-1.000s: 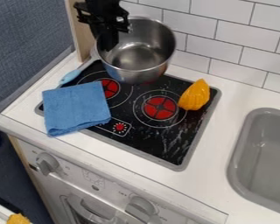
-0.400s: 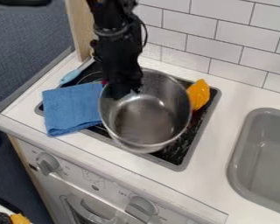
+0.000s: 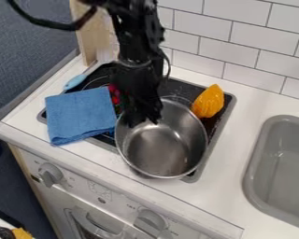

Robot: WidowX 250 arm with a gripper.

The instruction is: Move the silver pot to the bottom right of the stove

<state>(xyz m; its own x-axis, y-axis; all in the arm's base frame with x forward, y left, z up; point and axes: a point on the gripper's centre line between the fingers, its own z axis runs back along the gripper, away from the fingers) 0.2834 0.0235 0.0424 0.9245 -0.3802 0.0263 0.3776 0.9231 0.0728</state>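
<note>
My gripper [image 3: 142,119] hangs down at the upper left rim of the silver pot [image 3: 161,147], shut on that rim. The pot is tilted a little, its open top facing the camera, and covers the front right part of the black stove [image 3: 216,122]. Its lower edge reaches over the stove's front border. Whether its base touches the stove cannot be told.
A folded blue cloth [image 3: 80,114] lies over the stove's left side, with a light blue utensil [image 3: 76,81] behind it. A yellow-orange object [image 3: 208,101] sits at the stove's back right, close to the pot. The grey sink [image 3: 283,163] is on the right.
The gripper and the pot have moved together from the back left of the stove toward its front right, coming lower in the view. The cloth and the yellow-orange object have stayed in place.
</note>
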